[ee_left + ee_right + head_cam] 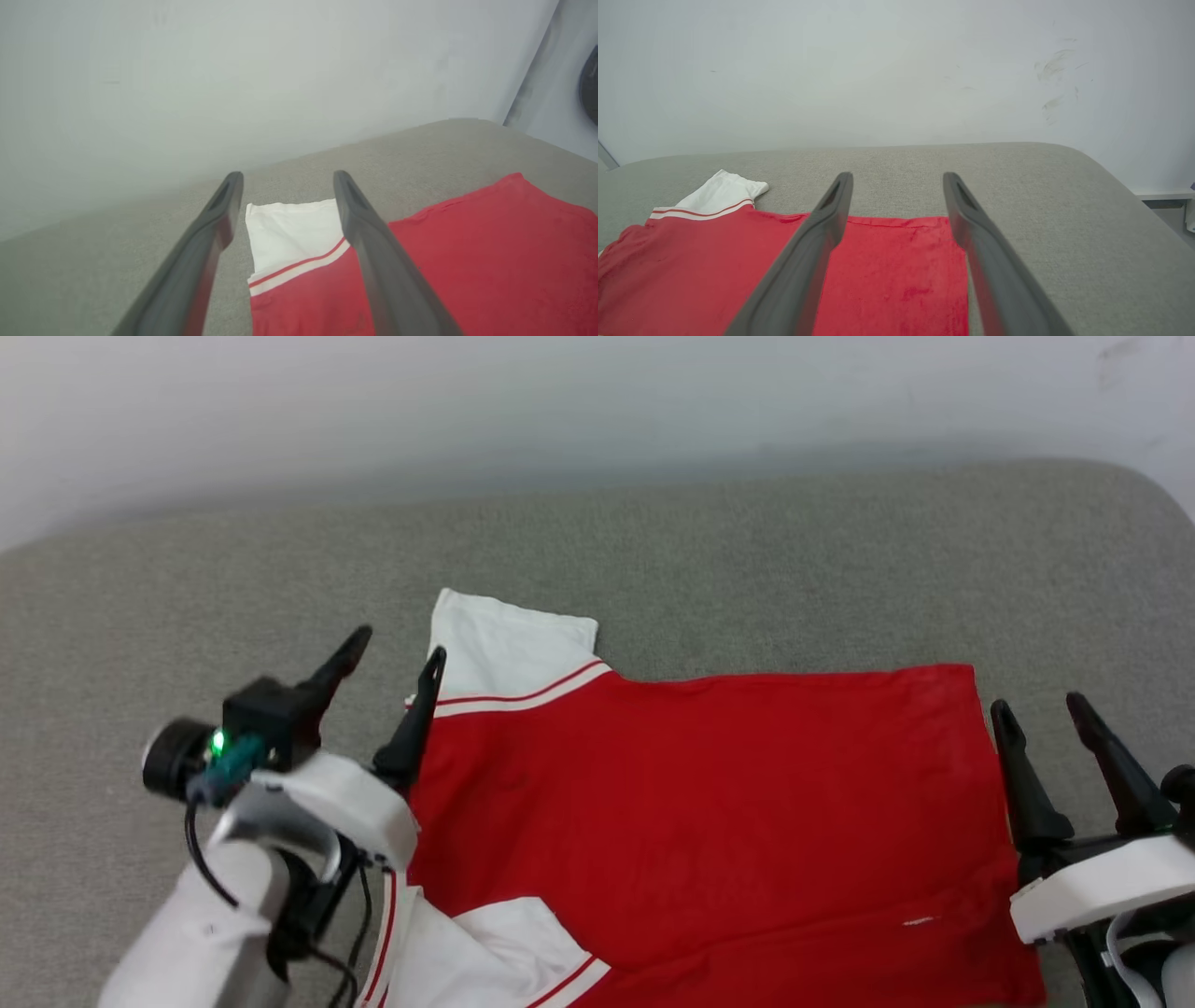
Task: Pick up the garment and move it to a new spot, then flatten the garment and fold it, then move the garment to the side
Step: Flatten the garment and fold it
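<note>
Garment, a red jersey-style T-shirt, lies spread on a grey upholstered surface, sleeve end toward the robot's left, hem toward its right.

Nearest: 1 white sleeve lies rumpled at the bottom edge of the head view, with red-and-white striped trim along its seam. A small white mark sits near the hem; it is too small to read.

Left gripper: fingers spread wide, holding nothing. Its inner finger overlaps the shirt's shoulder edge in the head view; contact cannot be confirmed. In the left wrist view the 2 fingers frame the far sleeve.

Right gripper: fingers spread wide, holding nothing. It stands just beside the hem edge. In the right wrist view its fingers point across the hem corner.

Mid-field: the red body panel lies mostly flat, with light creasing.

Farther: the 2nd white sleeve lies flat, pointing away from the robot, joined at striped trim.

Farthest: a pale wall behind the surface, with faint scuff marks.
</note>
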You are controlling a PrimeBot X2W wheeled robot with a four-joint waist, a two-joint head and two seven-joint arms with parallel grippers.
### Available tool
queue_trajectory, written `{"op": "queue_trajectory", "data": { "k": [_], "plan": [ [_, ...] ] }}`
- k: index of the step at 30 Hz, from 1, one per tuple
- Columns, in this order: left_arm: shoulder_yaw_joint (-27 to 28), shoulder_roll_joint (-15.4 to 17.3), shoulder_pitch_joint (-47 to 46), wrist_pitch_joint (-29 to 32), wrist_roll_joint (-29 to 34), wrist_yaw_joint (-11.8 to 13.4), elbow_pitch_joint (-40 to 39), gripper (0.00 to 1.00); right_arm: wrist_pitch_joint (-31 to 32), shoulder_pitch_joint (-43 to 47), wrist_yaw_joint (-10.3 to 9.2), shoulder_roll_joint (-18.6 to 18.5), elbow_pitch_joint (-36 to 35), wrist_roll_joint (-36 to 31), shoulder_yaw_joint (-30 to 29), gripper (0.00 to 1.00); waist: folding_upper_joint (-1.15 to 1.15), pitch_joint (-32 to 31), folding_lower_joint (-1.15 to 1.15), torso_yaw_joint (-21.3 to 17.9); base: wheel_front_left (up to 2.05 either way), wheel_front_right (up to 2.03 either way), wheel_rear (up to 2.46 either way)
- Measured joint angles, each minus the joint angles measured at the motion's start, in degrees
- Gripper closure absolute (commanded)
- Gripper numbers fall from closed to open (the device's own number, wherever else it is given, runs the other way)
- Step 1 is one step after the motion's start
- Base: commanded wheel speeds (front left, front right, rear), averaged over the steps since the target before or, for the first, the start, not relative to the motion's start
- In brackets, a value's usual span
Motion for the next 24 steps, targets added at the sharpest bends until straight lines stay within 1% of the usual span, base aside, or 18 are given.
{"op": "queue_trajectory", "data": {
  "k": [4,8,11,14,17,20,24],
  "plan": [
    [-1.1,2.7,-11.5,9.9,-0.8,-4.4,3.2,0.0,-0.5,-2.5,0.0,0.4,-1.7,-0.4,-0.1,0.0,0.0,4.4,0.0,-1.3,0.0,0.0,0.0],
    [-2.8,3.8,-21.2,20.3,-3.2,-7.3,8.0,0.0,-1.0,-4.5,0.0,1.2,-2.7,-0.7,-0.3,0.0,0.0,8.8,0.01,-2.6,0.0,0.0,0.0],
    [-4.3,5.0,-27.3,27.0,-4.7,-8.4,11.9,0.0,-1.3,-5.9,0.0,1.6,-2.9,-1.2,0.1,0.0,0.0,11.6,0.01,-3.6,0.0,0.0,0.0],
    [-5.9,6.2,-31.7,32.2,-5.8,-8.8,15.2,0.0,-1.8,-7.0,0.0,2.2,-2.9,-1.4,0.6,0.0,0.0,14.1,0.01,-4.7,0.0,0.0,0.0],
    [-7.6,6.8,-34.8,37.2,-6.9,-9.0,18.3,0.0,-2.6,-7.6,0.0,2.7,-2.6,-1.4,1.0,0.0,0.0,16.2,0.01,-5.7,0.0,0.0,0.0],
    [-9.1,7.9,-36.7,40.1,-7.3,-9.1,20.7,0.0,-3.3,-8.0,0.0,3.2,-1.8,-1.4,1.3,0.0,0.0,18.0,0.01,-6.6,0.0,0.0,0.0],
    [-10.9,9.4,-38.9,40.7,-6.2,-9.2,23.4,0.0,-4.0,-8.9,0.0,3.6,-1.2,-1.4,2.1,0.0,0.0,19.8,0.01,-7.8,0.0,0.0,0.0]
  ]
}}
